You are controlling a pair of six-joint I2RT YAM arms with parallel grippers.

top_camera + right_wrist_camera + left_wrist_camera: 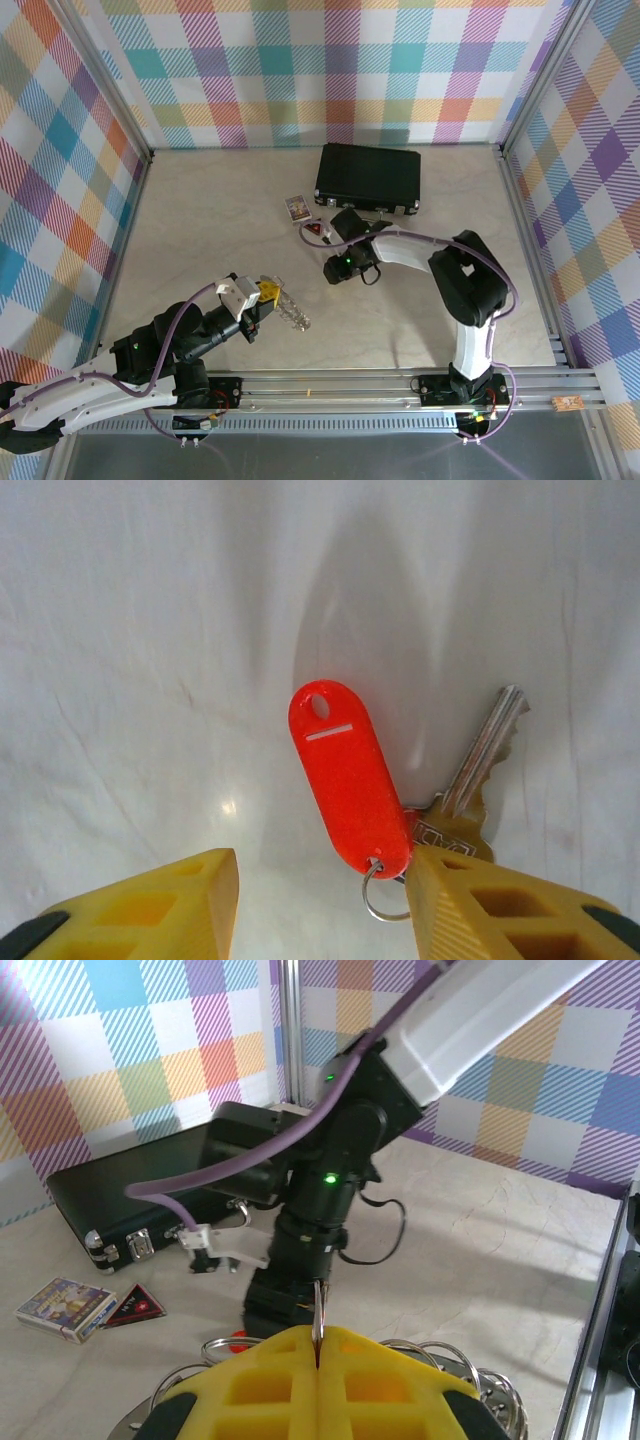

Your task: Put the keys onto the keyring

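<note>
- Top external view: the left end effector (264,292) sits near the middle of the desk (200,220). The keyring (292,313) hangs just off its tip at 4 o'clock. The right end effector (338,269) points down at the desk, at about 1 o'clock from the keyring and near it but apart. The black case (368,175) lies beyond at 12 o'clock.
- Left wrist view: the yellow fingers (380,1380) are clenched together, with a thin wire of the keyring (318,1312) nipped in the seam. Silvery loops fan out on both sides below them. The right end effector (275,1305) stands straight ahead at 12 o'clock. At its foot is a small red patch, judged to be the keys (237,1338), lying on the desk.
- Right wrist view: the right end effector (320,895) is released, its jaws part open and clear of any grasp. The keys (348,780) lie flat on the desk in the gap, offset toward the finger at 4 o'clock.
  - The long axis of the red oval head runs from 11 o'clock to 5 o'clock.
  - The metal blade (490,745) points to 1 o'clock.
  - The small link ring (378,895) sits at the near end, and the blade's bow is at that finger's edge. Contact cannot be confirmed.
- Judgement: the right arm is the nearer one to the keys. The jaws close across 9 to 3 o'clock, so the head lies oblique to them. A shift toward 3 o'clock would centre the grasp.
</note>
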